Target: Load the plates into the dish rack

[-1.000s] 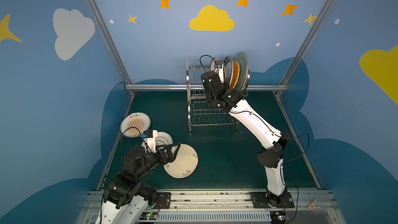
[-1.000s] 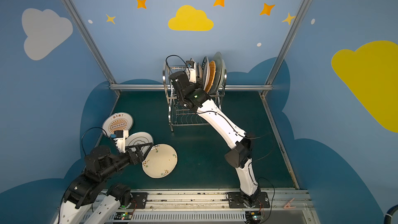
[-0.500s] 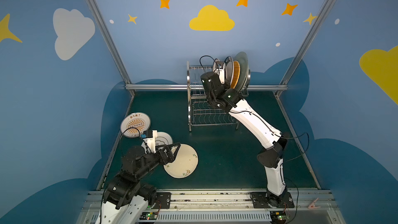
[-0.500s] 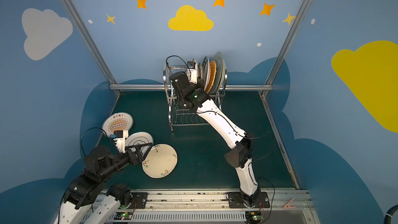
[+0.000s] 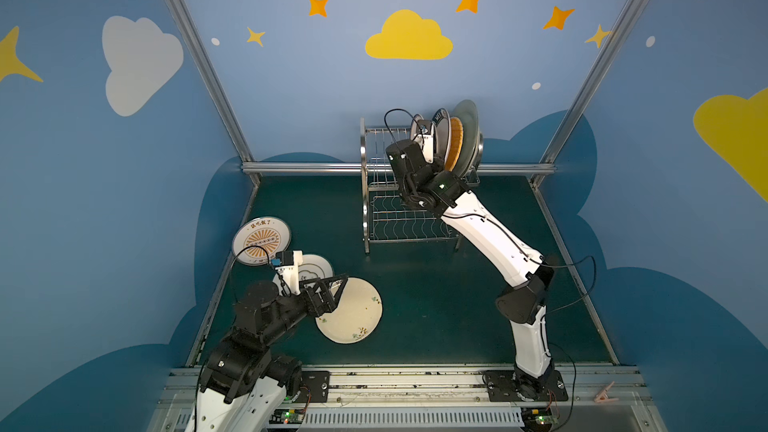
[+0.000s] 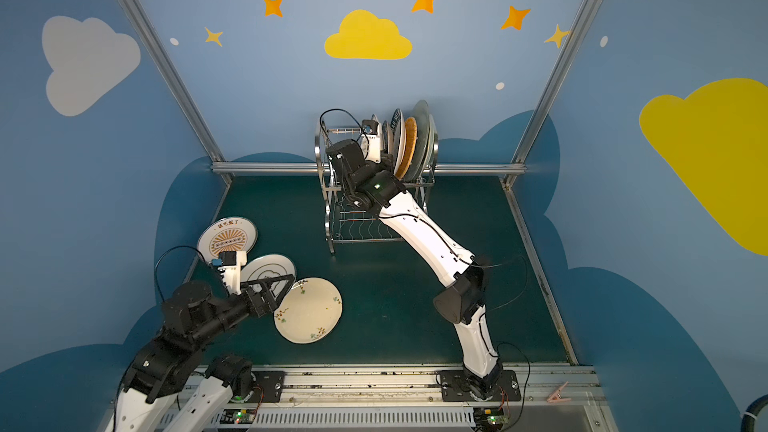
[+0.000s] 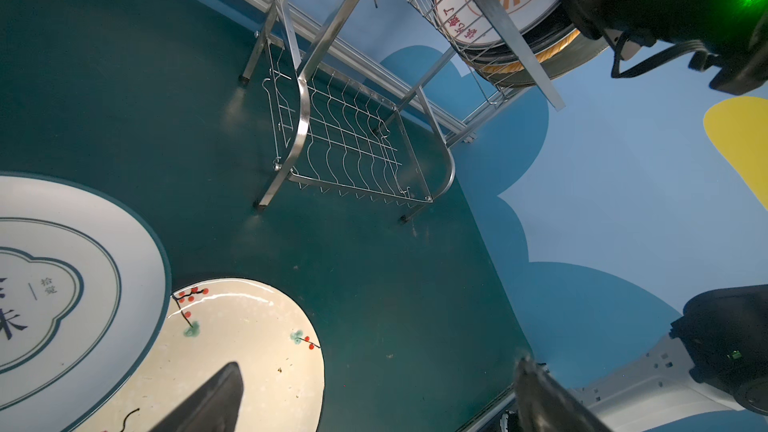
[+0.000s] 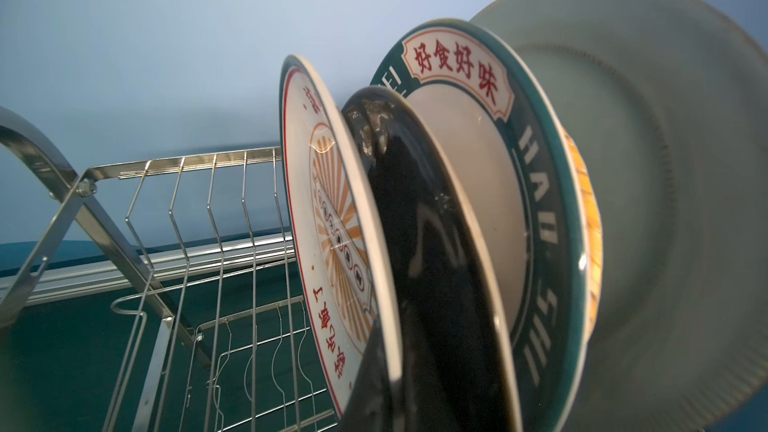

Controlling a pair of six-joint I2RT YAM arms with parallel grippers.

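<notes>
Steel-wire dish rack point(image 5: 365, 201) at the back of the green worktop point(image 5: 415, 305). Upper tier, six plates on edge: racked sunburst plate point(image 8: 332, 222), black plate point(image 8: 415, 222), teal-rimmed plate point(image 8: 478, 184), yellow woven plate point(image 8: 590, 209), two pale green plates point(image 6: 420, 126).

Three more lie flat, front left: second sunburst plate point(image 5: 262, 238), cloud-emblem plate point(image 5: 318, 270), cream floral plate point(image 5: 357, 317).

Left gripper point(image 5: 338, 289): fingers spread wide over the floral rim, holding nothing. Right gripper point(image 6: 382, 147): up beside the racked sunburst plate, fingers closed; a grip on it can't be told.
</notes>
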